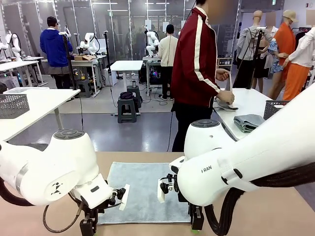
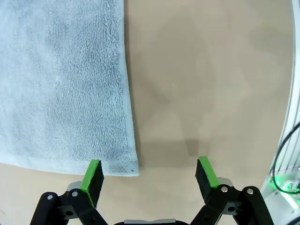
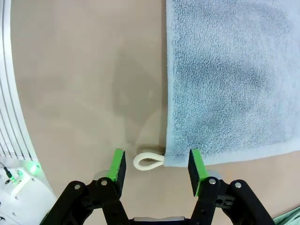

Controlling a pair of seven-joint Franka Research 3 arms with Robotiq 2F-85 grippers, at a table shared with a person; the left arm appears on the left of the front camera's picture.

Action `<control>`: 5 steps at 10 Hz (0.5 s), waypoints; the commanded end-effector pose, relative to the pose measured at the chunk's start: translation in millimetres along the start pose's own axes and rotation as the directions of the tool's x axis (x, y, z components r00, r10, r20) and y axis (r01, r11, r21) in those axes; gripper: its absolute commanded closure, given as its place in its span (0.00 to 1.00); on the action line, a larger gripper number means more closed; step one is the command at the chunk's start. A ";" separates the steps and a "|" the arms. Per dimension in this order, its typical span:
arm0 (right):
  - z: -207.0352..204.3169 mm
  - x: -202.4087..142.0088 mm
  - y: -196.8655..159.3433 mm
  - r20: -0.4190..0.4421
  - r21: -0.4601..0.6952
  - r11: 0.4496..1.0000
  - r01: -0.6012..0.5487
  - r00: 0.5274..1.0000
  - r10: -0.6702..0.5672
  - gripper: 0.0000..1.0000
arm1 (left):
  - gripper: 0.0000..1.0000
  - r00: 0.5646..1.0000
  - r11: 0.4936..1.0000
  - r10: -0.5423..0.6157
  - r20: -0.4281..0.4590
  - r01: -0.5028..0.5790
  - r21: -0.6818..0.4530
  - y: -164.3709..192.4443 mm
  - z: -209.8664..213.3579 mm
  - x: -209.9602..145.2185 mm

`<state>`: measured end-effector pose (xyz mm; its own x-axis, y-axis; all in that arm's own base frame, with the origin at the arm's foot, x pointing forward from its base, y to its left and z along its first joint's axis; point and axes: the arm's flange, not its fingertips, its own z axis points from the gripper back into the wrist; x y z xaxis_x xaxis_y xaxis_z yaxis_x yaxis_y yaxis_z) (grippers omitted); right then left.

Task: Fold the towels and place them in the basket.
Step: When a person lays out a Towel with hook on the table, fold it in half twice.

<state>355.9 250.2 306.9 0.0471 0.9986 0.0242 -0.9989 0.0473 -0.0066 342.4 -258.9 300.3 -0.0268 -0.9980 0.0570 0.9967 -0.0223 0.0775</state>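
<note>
A light grey towel (image 1: 142, 191) lies flat on the tan table between my two arms. My left gripper (image 2: 150, 171) hangs open just above the table, one fingertip (image 2: 93, 171) over the towel's (image 2: 61, 84) near corner and the other over bare table. My right gripper (image 3: 157, 164) is open over the opposite near corner of the towel (image 3: 229, 79), with the white loop label (image 3: 148, 161) lying between its fingers. A sliver of mint green cloth (image 3: 291, 218) shows at that view's edge. In the front view both grippers (image 1: 88, 227) (image 1: 196, 223) point down at the near edge.
A person (image 1: 197, 64) in a red jacket stands beyond the far edge, turned toward a white side table with folded cloths (image 1: 248, 122) and a dark mesh basket (image 1: 275, 109). Another mesh basket (image 1: 12, 105) sits on the left side table. Bare table flanks the towel.
</note>
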 end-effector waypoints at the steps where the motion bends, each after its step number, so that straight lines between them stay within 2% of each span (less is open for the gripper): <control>1: -9.0 -4.1 -3.1 0.016 -0.016 0.999 -0.045 0.999 0.045 0.32 | 0.00 1.000 1.000 -0.020 0.023 0.020 0.020 1.2 -2.5 0.3; 5: -12.7 -8.1 -3.5 0.008 -0.046 0.997 -0.061 0.998 0.061 0.32 | 0.00 0.999 0.999 -0.036 0.021 0.036 0.026 0.9 -5.2 1.0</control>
<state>360.3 247.1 301.5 0.0030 0.9995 0.0304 -0.9997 0.0037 -0.0229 342.0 -261.0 299.6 -0.0401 -0.9974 0.0603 0.9958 -0.0349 0.0842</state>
